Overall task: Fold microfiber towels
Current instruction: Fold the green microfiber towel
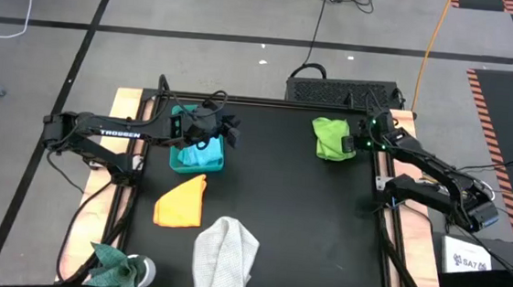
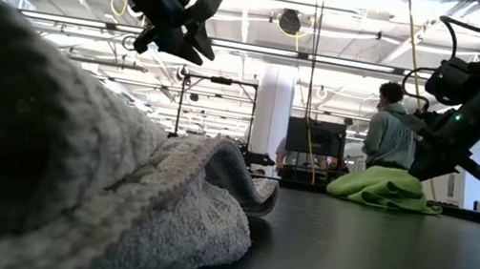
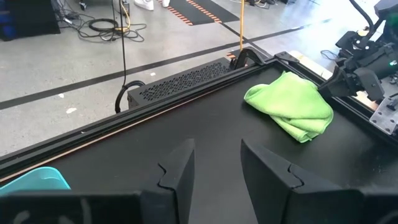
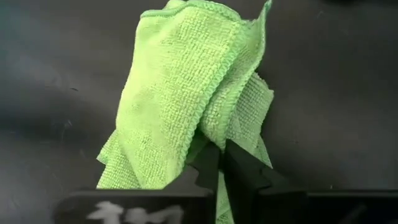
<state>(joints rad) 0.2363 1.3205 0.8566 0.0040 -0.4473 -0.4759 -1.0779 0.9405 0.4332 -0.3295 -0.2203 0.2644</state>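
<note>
A: Right gripper (image 4: 217, 163), what's it doing?

B: Fingers pressed together, pinching a bunched edge of the lime green towel (image 4: 186, 93). That towel sits at the far right part of the worktop (image 1: 298, 202), crumpled and partly doubled over, w/ the gripper right on its right-hand edge.

A: Lifted or lying down?

B: From table level most of it rests on the worktop in a low heap; the gripper is at its right side, just above. Can't tell if the pinched bit is off the surface.

A: And the left gripper (image 1: 230, 129)?

B: Up in the air over the teal bin (image 1: 182, 161) at the far left, fingers spread, nothing between them. Light blue towel (image 1: 206, 157) lies in that bin, just below the gripper.

A: Rest of the towels?

B: Orange-yellow towel (image 1: 181, 202) flat on the worktop just in front of the bin, folded to a rough triangle. Light grey towel (image 1: 225, 258) rumpled at the near edge, mid worktop, well apart from both grippers. Teal towel (image 1: 112, 262) bunched off the near left corner.

A: Anyone about?

B: A person (image 2: 390, 129) in the room behind, beyond the green towel.
</note>
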